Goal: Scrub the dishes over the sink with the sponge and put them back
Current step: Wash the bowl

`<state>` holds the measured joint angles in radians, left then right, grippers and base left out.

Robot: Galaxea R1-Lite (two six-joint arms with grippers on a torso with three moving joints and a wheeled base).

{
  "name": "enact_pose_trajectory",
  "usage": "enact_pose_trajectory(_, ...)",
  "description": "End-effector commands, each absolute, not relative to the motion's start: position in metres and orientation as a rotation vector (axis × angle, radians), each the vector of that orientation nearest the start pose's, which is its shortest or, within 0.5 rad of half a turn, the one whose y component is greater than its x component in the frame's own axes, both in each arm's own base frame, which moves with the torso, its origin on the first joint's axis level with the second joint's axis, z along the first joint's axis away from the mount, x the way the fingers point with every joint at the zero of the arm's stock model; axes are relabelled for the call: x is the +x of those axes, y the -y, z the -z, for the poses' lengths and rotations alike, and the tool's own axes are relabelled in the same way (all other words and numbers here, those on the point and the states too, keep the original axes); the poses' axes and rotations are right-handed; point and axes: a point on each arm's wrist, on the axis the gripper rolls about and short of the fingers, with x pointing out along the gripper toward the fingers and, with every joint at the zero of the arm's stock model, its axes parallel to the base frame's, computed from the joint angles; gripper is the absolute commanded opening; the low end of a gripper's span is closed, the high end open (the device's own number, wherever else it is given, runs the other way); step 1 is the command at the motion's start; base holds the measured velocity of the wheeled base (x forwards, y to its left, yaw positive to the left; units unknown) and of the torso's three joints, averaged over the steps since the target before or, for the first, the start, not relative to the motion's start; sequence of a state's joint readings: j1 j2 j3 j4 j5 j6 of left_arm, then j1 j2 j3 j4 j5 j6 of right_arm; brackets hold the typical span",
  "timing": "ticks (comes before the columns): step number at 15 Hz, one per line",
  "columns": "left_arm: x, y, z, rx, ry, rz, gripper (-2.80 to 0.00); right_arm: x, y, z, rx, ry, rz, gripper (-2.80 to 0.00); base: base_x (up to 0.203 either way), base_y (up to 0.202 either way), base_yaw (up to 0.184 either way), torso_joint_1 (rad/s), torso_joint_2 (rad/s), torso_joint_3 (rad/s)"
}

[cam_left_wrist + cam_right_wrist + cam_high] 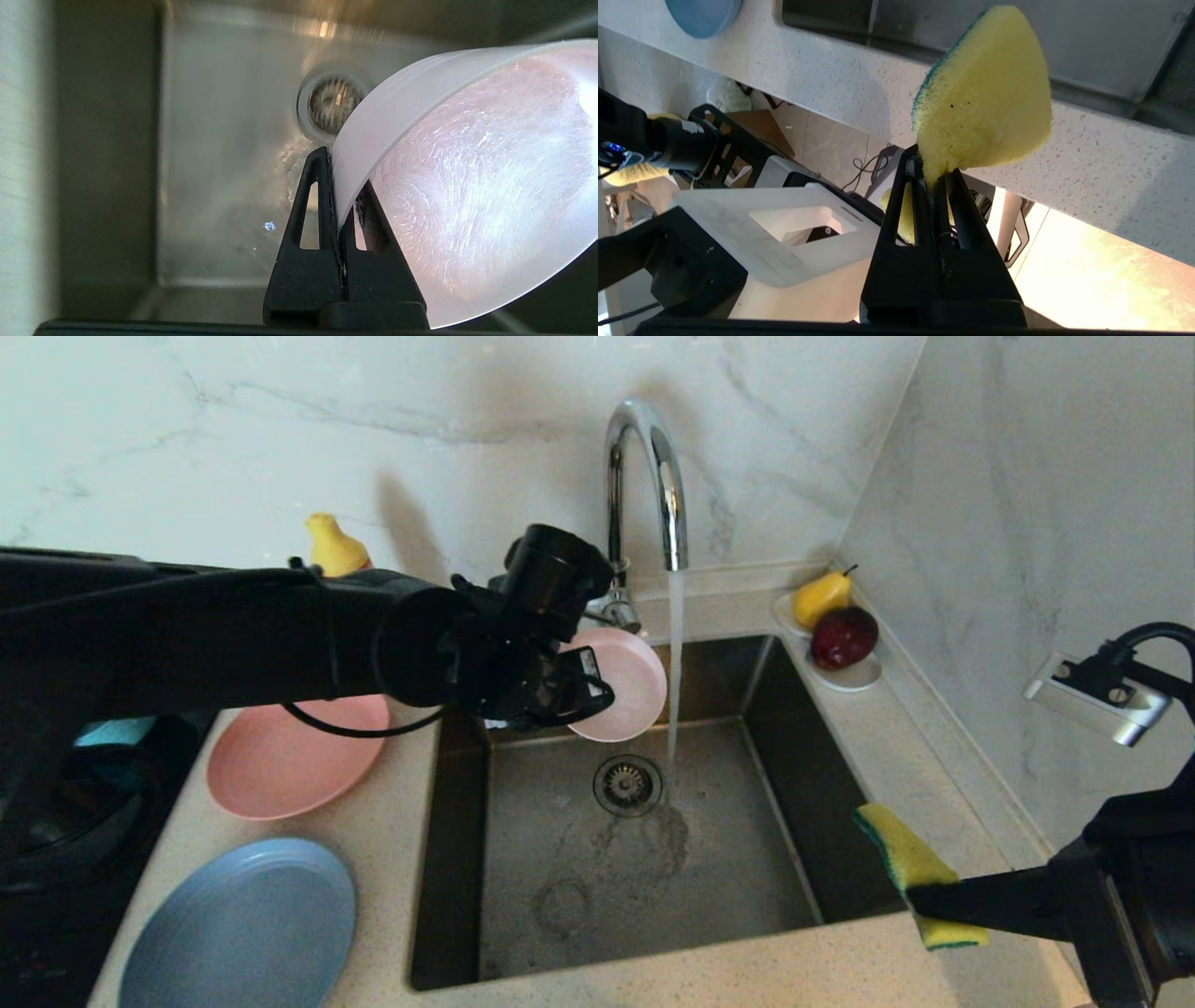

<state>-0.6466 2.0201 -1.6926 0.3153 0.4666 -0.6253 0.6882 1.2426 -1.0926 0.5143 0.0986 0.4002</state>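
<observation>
Speckled pale stone forms the countertop [392, 859], with white veined marble rising behind it and along the right wall; the sink [653, 859], a square brushed-steel basin, is set into it, its round strainer drain [627, 785] lying toward the far side; water runs from the curved chrome tap [644, 476] and lands just right of the drain.

On the counter left of the basin sit 2 matte plates, the salmon-pink plate [280, 765] farther and the grey-blue plate [243, 924] nearer; a white saucer with fruit [836, 625] rests at the far right corner; a yellow bottle top [334, 546] shows behind the left arm.

The left gripper [583, 686] reaches from the left over the far part of the basin, clamped on the rim of the pale pink bowl [621, 683], which hangs tilted just left of the stream; the left wrist view alone shows the 2 black fingers [308, 205] pinching the thin rim, 1 inside and 1 outside, with the bowl's streaked interior [490, 186] to the right of the drain [334, 105].

The right gripper [920, 896] hovers over the near right corner of the sink, closed tight on the sponge [910, 863]; the right wrist view shows up close the porous yellow face [985, 102] with a thin green edge, squeezed between the fingers [906, 205], plus the counter's front edge and a tiled floor below.
</observation>
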Motion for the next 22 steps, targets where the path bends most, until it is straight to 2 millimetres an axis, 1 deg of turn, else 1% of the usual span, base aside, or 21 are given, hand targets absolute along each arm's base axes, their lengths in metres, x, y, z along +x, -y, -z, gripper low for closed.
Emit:
enact_pose_trajectory(1,0.296,0.21,-0.256,-0.282,-0.455,0.046,-2.8,0.128,-0.111,-0.267,0.163,-0.804,-0.618,-2.8,0.0,0.0,0.0,0.0,0.0,0.0)
enact_pose_trajectory(2,0.29,0.205,-0.256,-0.267,-0.406,0.068,-2.8,0.128,-0.111,-0.266,0.162,-0.807,-0.623,-2.8,0.0,0.0,0.0,0.0,0.0,0.0)
enact_pose_trajectory(6,0.259,0.181,-0.26,-0.161,-0.113,0.157,-2.8,0.13,-0.116,-0.263,0.139,-0.823,-0.64,-2.8,0.0,0.0,0.0,0.0,0.0,0.0)
enact_pose_trajectory(9,0.243,0.168,-0.273,-0.152,0.098,0.175,-2.8,0.131,-0.117,-0.263,0.135,-0.825,-0.64,-2.8,0.0,0.0,0.0,0.0,0.0,0.0)
enact_pose_trajectory(11,0.237,0.164,-0.279,-0.138,0.147,0.179,-2.8,0.132,-0.118,-0.263,0.136,-0.828,-0.638,-2.8,0.0,0.0,0.0,0.0,0.0,0.0)
enact_pose_trajectory(15,0.221,0.153,-0.307,-0.131,0.335,0.21,-2.8,0.132,-0.117,-0.256,0.129,-0.85,-0.626,-2.8,0.0,0.0,0.0,0.0,0.0,0.0)
enact_pose_trajectory(16,0.217,0.151,-0.31,-0.133,0.368,0.239,-2.8,0.131,-0.116,-0.256,0.129,-0.849,-0.626,-2.8,0.0,0.0,0.0,0.0,0.0,0.0)
enact_pose_trajectory(18,0.214,0.149,-0.309,-0.127,0.406,0.298,-2.8,0.131,-0.114,-0.256,0.134,-0.849,-0.616,-2.8,0.0,0.0,0.0,0.0,0.0,0.0)
enact_pose_trajectory(21,0.207,0.145,-0.315,-0.145,0.47,0.325,-2.8,0.128,-0.111,-0.254,0.131,-0.848,-0.616,-2.8,0.0,0.0,0.0,0.0,0.0,0.0)
enact_pose_trajectory(22,0.206,0.144,-0.314,-0.146,0.468,0.331,-2.8,0.128,-0.111,-0.253,0.131,-0.852,-0.614,-2.8,0.0,0.0,0.0,0.0,0.0,0.0)
